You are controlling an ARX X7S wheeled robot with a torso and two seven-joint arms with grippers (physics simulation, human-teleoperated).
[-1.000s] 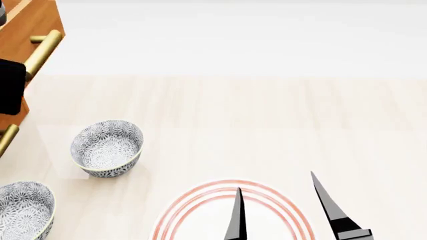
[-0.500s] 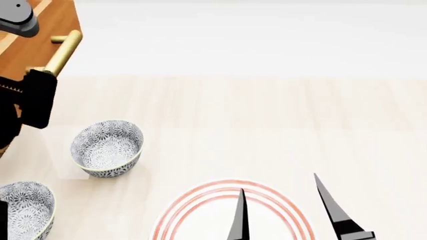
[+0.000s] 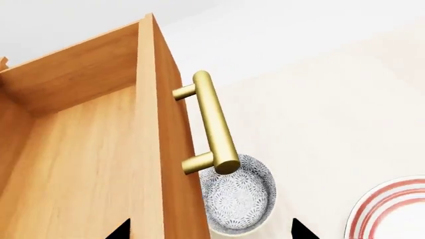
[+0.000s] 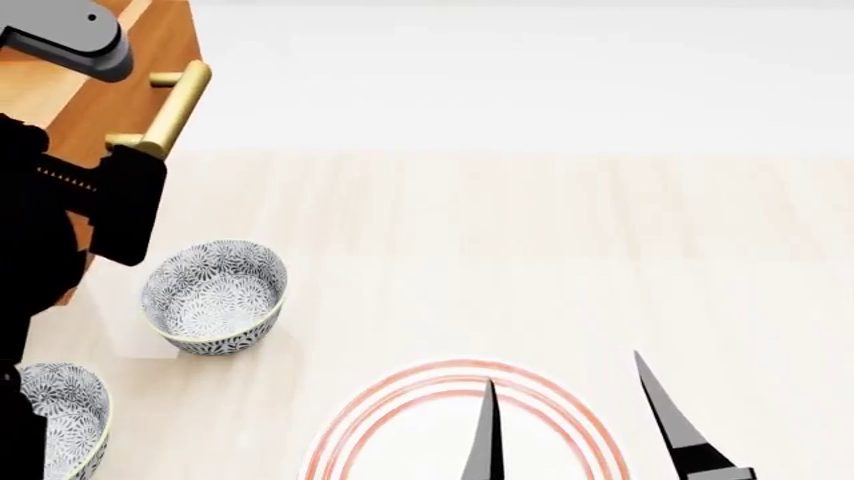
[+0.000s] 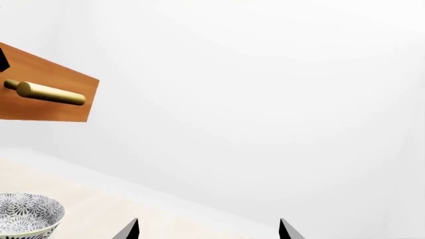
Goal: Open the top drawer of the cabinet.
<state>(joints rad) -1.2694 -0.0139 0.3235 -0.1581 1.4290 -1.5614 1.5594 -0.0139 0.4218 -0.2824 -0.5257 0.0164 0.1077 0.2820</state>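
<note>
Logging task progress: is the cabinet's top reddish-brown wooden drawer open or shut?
Open: in the left wrist view the top drawer, front and brass bar handle stand out, exposing the wooden interior behind.

head: above, down | left wrist: near top drawer handle | right wrist: over the plate

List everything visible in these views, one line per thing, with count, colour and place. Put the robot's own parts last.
top drawer: one, reddish-brown wood, pulled out, far left of the head view.
handle: one, brass bar on the drawer front.
bowls: two, white with grey floral pattern; one below the handle on the table, one cut off at the head view's lower left corner.
plate: one, white with red rings, near bottom edge, under the right pincer.
table: one, pale wood.
left pincer: black tips open, straddling the drawer front, handle between them.
right pincer: black tips open, over the plate, empty.
</note>
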